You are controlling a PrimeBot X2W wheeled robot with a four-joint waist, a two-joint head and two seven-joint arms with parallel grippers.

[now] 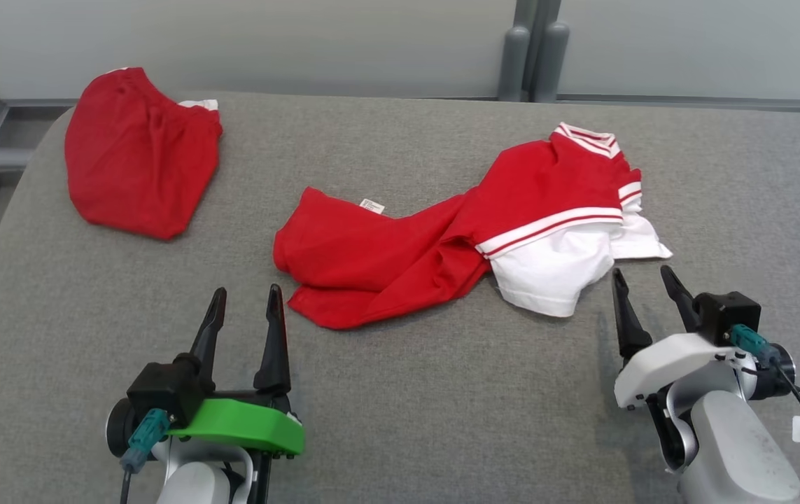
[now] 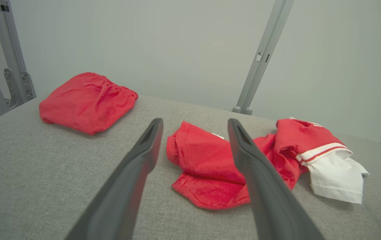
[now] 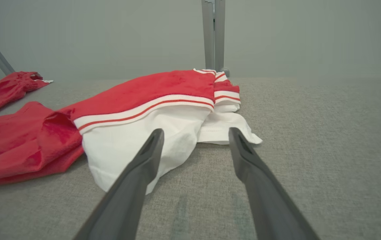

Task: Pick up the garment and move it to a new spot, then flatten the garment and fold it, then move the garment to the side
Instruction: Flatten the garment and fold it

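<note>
Fingers of the left hand [image 1: 246, 289] and the right hand [image 1: 641, 270] are spread wide, with nothing held. Both hands are shown at the near side of a grey fabric surface [image 1: 441, 420]. A crumpled red and white shirt [image 1: 400, 252] is laid just beyond them, near the middle. A folded red garment [image 1: 137, 161] is set well apart at the far left corner.

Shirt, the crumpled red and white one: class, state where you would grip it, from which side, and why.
Probably the two near ends of the shirt. The red hem bunches into raised folds just ahead of the open left pincer; the white sleeve lies just ahead of the open right pincer. Come in low from the near side, since both edges face the robot.
</note>
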